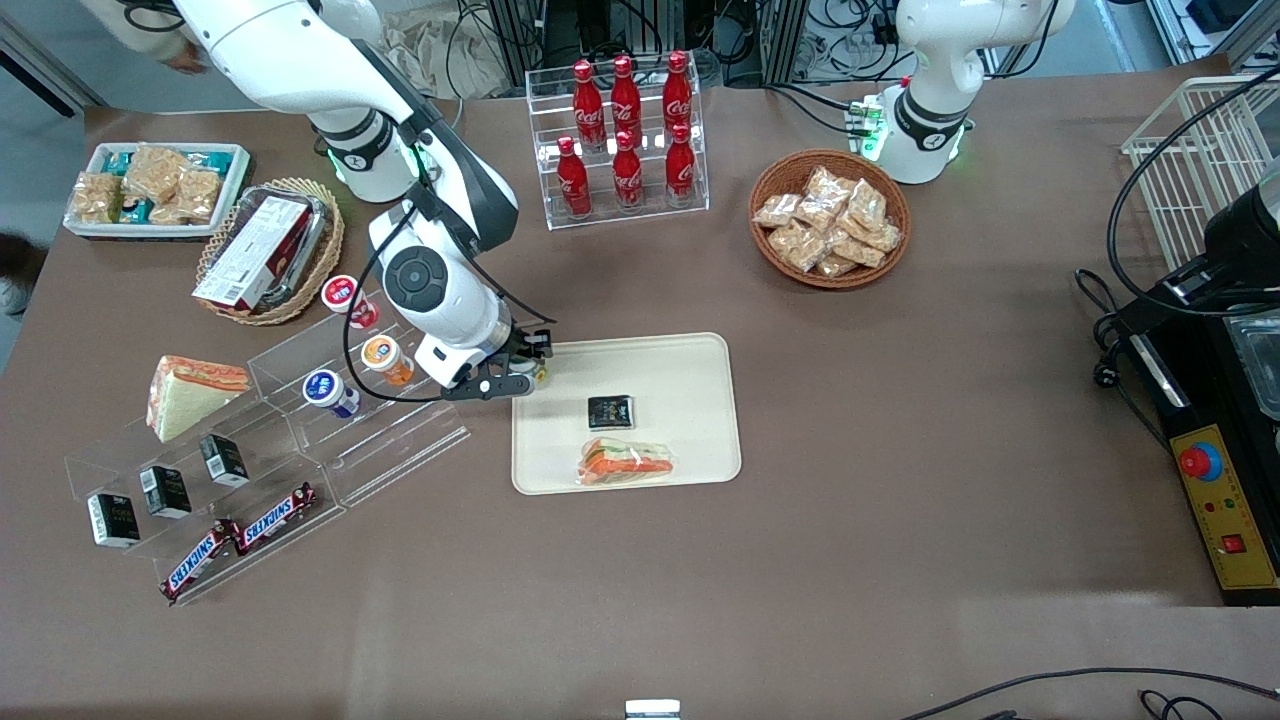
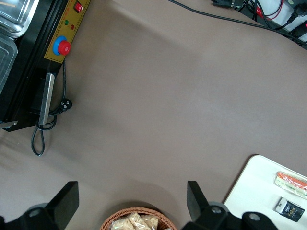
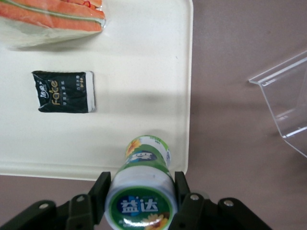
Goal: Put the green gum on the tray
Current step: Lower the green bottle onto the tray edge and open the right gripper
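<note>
My right gripper [image 1: 527, 372] is shut on the green gum [image 3: 142, 191], a small canister with a white-rimmed green lid and a green-yellow body, gripped between both fingers [image 3: 101, 188]. It hangs over the corner of the cream tray [image 1: 690, 360] nearest the working arm's clear shelf; in the front view the gum is mostly hidden by the gripper. The tray [image 3: 144, 72] holds a black packet [image 1: 611, 411] and a wrapped sandwich [image 1: 626, 463], both also in the right wrist view: the packet [image 3: 64, 91] and the sandwich [image 3: 53, 19].
A clear stepped shelf [image 1: 400, 440] beside the tray holds orange-lidded [image 1: 384, 357] and blue-lidded [image 1: 327, 389] canisters, a sandwich, small black boxes and Snickers bars. A Coke bottle rack [image 1: 625, 140] and a snack basket [image 1: 830, 220] stand farther from the camera.
</note>
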Robot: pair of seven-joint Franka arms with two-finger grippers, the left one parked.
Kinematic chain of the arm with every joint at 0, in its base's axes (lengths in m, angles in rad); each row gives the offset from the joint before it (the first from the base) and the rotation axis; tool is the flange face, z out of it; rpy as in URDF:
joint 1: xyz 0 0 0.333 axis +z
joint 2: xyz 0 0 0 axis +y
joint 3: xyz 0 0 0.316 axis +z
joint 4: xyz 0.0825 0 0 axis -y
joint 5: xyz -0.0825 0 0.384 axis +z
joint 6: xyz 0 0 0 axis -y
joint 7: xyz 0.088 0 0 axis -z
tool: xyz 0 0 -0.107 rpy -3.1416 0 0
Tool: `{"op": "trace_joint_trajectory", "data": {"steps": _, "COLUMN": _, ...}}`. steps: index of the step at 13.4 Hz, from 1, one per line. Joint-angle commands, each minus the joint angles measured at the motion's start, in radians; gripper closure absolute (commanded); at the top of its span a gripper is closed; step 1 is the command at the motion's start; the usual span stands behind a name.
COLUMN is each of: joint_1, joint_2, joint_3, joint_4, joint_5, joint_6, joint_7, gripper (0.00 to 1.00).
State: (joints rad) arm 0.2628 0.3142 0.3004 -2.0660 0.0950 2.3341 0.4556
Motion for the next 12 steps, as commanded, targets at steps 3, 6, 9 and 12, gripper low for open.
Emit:
{"op": "trace_joint_trajectory", "data": {"steps": 3, "joint_1": 0.013, "joint_2": 0.072, "joint_3": -0.003, "joint_4": 0.021, "joint_5": -0.050, "joint_6": 0.053, "joint_7": 0.032, "gripper": 0.70}}
{"op": "trace_joint_trajectory", "data": {"steps": 6, "joint_1": 0.019, "joint_2": 0.094, "joint_3": -0.003, "joint_4": 0.021, "joint_5": -0.066, "joint_6": 0.057, "joint_7": 0.051, "gripper": 0.70}}
{"op": "trace_joint_trajectory", "data": {"steps": 9, "joint_1": 0.021, "joint_2": 0.112, "joint_3": -0.003, "joint_4": 0.024, "joint_5": -0.078, "joint_6": 0.070, "joint_7": 0.051, "gripper": 0.69}}
{"op": "trace_joint_trajectory", "data": {"steps": 12, "joint_1": 0.023, "joint_2": 0.120, "joint_3": -0.003, "joint_4": 0.027, "joint_5": -0.093, "joint_6": 0.073, "joint_7": 0.048, "gripper": 0.47}}
